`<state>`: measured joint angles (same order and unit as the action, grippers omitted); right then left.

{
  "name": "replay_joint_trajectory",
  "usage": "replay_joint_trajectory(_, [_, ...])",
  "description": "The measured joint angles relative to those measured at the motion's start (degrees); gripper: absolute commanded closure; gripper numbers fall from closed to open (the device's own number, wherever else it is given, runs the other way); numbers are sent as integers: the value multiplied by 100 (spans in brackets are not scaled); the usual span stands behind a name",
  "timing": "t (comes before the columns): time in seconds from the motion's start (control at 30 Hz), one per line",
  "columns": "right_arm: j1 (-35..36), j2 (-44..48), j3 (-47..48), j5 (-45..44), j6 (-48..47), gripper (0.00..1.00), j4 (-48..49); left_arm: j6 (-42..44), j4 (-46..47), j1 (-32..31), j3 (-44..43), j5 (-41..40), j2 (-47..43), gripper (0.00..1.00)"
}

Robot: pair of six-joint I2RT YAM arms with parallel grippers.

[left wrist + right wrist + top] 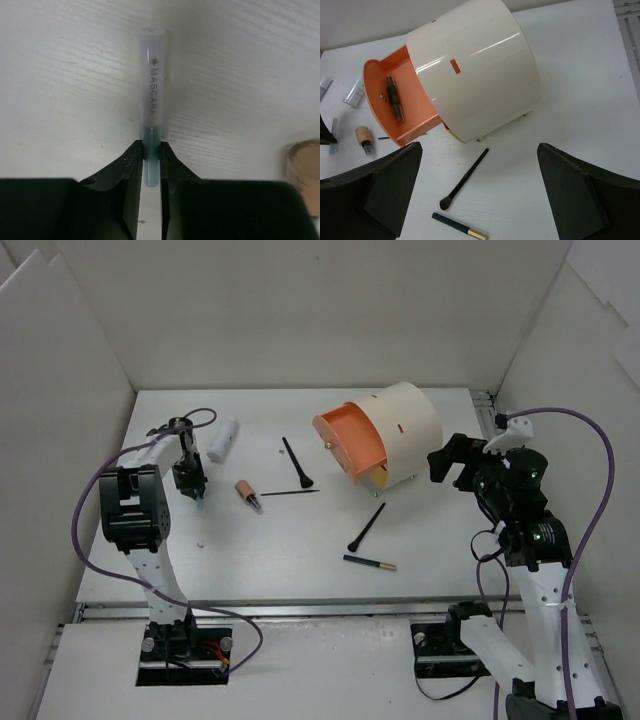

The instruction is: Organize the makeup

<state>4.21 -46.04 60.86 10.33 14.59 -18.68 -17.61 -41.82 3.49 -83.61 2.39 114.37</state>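
My left gripper (192, 488) (151, 150) is down on the table at the left, shut on the blue-grey end of a pale slim mascara pen (153, 75) that lies flat and points away from the wrist. A stubby tan bottle (247, 494) (303, 170) lies just to its right. A white tube (222, 438), two black brushes (296, 462) (366, 527) and a dark gold-ended pencil (369, 562) lie scattered on the table. My right gripper (450, 462) (479, 146) hangs open at the right, holding nothing.
A big cream cylinder (405, 420) (480, 65) stands at the back centre with an orange drawer (350, 445) (375, 85) pulled out to the left; a dark stick (394, 97) lies in it. A thin black rod (290, 492) lies beside the tan bottle. White walls enclose the table.
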Motion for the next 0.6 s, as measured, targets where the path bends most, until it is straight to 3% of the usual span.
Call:
replay_joint_trajectory(0.13, [0,-2,0,-2,-11,2,0,-151,15,-20,2,527,-522,100])
replay_joint_trajectory(0.3, [0,-4,0,-7,-9,2,0,-693,282,-330,-177,1528,-1834,100])
replay_joint_trajectory(0.47, [0,-15,0,-9,-7,2,0,-1759,1239,-1005,-605,2393,-2636,100])
replay_joint_trajectory(0.6, [0,-48,0,-55,-4,2,-2,-2800,2111,-1530,-734,2811,-2612,100])
